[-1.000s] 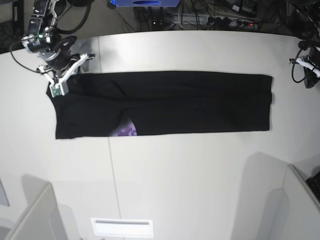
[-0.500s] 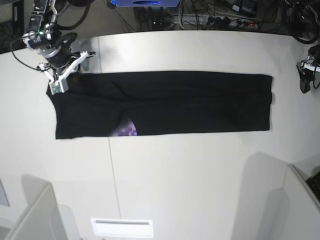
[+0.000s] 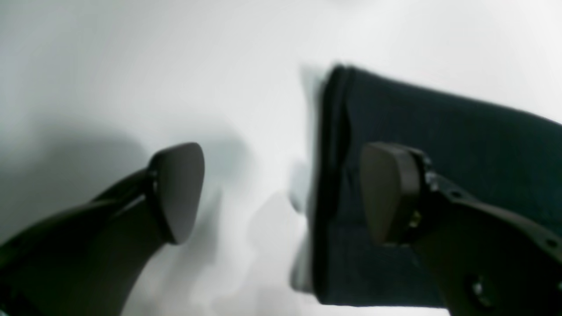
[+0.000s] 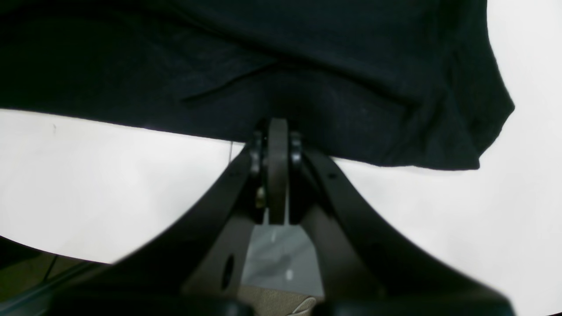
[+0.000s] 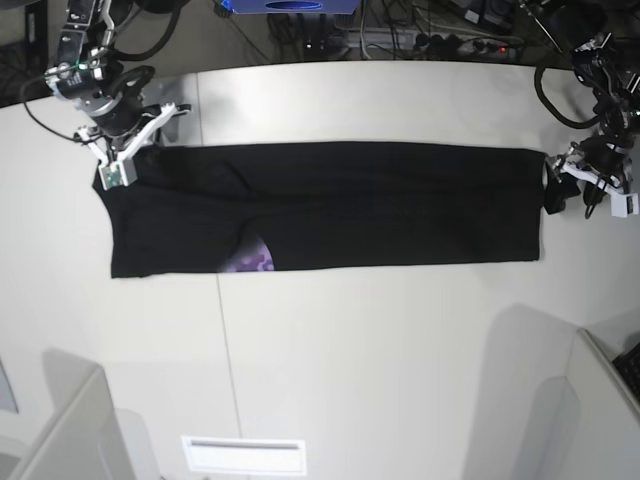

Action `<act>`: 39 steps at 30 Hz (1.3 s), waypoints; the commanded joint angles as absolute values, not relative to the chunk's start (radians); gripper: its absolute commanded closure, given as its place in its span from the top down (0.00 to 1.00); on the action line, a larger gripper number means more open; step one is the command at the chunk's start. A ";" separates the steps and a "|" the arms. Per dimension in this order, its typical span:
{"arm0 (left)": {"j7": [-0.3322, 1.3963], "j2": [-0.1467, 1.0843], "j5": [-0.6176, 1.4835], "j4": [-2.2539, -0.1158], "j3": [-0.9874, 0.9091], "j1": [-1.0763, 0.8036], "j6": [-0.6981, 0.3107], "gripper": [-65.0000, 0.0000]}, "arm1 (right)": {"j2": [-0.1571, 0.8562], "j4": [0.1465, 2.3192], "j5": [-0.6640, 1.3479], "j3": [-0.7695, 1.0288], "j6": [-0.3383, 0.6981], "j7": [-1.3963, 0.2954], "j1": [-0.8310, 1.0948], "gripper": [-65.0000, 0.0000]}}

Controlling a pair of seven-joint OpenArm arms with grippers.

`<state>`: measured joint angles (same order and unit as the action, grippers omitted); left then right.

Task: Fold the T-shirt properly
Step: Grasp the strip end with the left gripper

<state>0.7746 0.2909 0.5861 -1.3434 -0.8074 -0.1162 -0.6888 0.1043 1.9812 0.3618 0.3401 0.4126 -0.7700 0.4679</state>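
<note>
Left wrist: left tool [image 3: 281, 193] spread wide, one pad [image 3: 178, 191] over bare white worktop [image 3: 131, 66], the other over the black T-shirt [image 3: 439, 145] edge, grasping nothing. Right wrist: right tool [image 4: 277, 169] clenched, tips at the T-shirt [image 4: 281, 66] hem; grip on cloth unclear. Base: T-shirt [image 5: 330, 205] folded into a long band across the worktop [image 5: 350, 370], purple print at 6 o'clock edge; tools [image 5: 575, 185] [image 5: 125, 165] at 3 and 9 o'clock ends.

surface: white table [image 5: 380, 350], rounded far edge | on it: black T-shirt [image 5: 330, 205] lying flat as a long folded band across the far half | detail: small purple print patch [image 5: 250, 260] showing at the band's near edge, left of middle
</note>
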 commanded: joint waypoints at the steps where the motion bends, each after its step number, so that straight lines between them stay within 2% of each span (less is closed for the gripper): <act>1: 0.754 0.314 0.608 -1.345 -0.792 -0.101 -0.698 0.82 | 0.116 1.995 0.372 0.344 0.417 -0.748 0.469 0.00; 17: 0.751 0.314 0.608 -1.187 -0.634 -0.036 -0.698 0.82 | 0.111 1.995 0.372 0.343 0.417 -0.748 0.464 0.00; 27: 0.750 0.312 0.608 -1.135 -0.630 -0.028 -0.698 0.80 | 0.111 1.995 0.372 0.344 0.417 -0.748 0.466 0.00; 29: 0.750 0.312 0.608 -1.135 -0.630 -0.030 -0.698 0.69 | 0.111 1.995 0.372 0.344 0.417 -0.748 0.467 0.00; 36: 0.751 0.295 0.611 -1.135 -0.636 -0.035 -0.698 0.15 | 0.110 1.995 0.372 0.343 0.417 -0.748 0.467 0.00; 38: 0.751 0.291 0.610 -1.135 -0.639 -0.033 -0.698 0.02 | 0.110 1.995 0.372 0.344 0.417 -0.748 0.467 0.00; 39: 0.751 0.291 0.610 -1.135 -0.639 -0.033 -0.698 0.00 | 0.110 1.995 0.372 0.344 0.417 -0.748 0.467 0.00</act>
